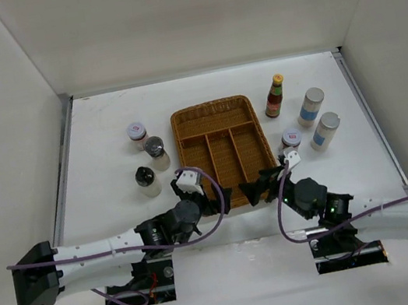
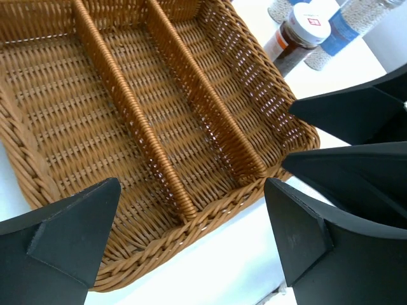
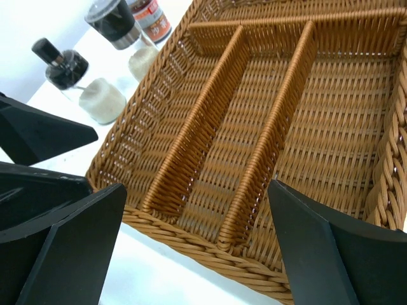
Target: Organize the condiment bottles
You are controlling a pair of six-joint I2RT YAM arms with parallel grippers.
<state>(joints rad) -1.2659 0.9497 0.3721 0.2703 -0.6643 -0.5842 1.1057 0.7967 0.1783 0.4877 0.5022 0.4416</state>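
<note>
Spread wide, holding nothing, at the tray's [image 1: 211, 104] near edge: left gripper [image 1: 217, 201] by its near-left corner, right gripper [image 1: 261, 187] by its near-right. Standing on the desk [image 1: 103, 119] left of the tray: jar [image 1: 136, 132], shaker [image 1: 156, 147], black-capped bottle [image 1: 145, 177]. Right of the tray: red bottle [image 1: 276, 97], white bottles [image 1: 311, 106], second jar [image 1: 290, 137].

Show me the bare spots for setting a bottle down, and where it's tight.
Bare: every compartment of the wicker tray, and the table strip between it and the back wall. Tight: left of the tray around the grey-capped shaker, right around the short jar, and the near rim, where the left gripper and right gripper hover.
</note>
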